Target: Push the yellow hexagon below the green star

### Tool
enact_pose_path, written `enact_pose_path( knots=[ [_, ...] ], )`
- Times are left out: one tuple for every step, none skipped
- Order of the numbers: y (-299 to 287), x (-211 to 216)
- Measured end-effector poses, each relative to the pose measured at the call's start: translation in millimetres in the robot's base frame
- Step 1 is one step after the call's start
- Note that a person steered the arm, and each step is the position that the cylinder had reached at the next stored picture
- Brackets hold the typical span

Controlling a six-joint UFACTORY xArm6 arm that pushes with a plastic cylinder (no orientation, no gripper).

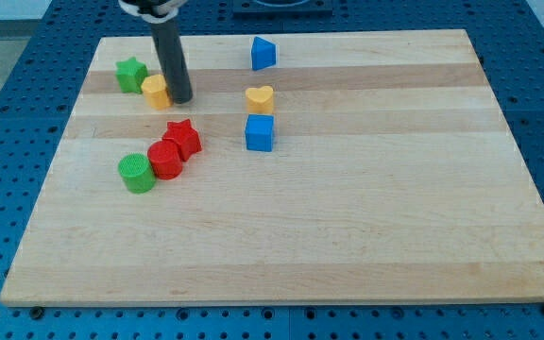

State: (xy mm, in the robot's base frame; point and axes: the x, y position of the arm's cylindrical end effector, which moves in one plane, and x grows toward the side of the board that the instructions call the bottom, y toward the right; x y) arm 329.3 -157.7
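Observation:
The yellow hexagon [155, 91] sits near the view's upper left, just right of and slightly below the green star [131, 74]. My tip [180, 98] rests on the board against the hexagon's right side. The rod rises from it to the view's top.
A red star [184, 138], a red cylinder [166, 159] and a green cylinder [137, 173] cluster below the hexagon. A yellow heart [261, 98] and a blue cube [260, 133] sit mid-board. A blue block [263, 53] lies near the top edge. The wooden board [348, 227] has blue pegboard around it.

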Motion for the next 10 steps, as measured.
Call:
enact_pose_path(
  knots=[
    [-9.7,-1.1],
    [-4.2,-24.8],
    [-6.7,-34.7],
    [-33.0,-19.6],
    [-57.9,-9.6],
    [-71.5,0.9],
    [-85.2,16.2],
    [-89.3,19.2],
    [-85.9,19.2],
    [-25.4,-10.6]
  ],
)
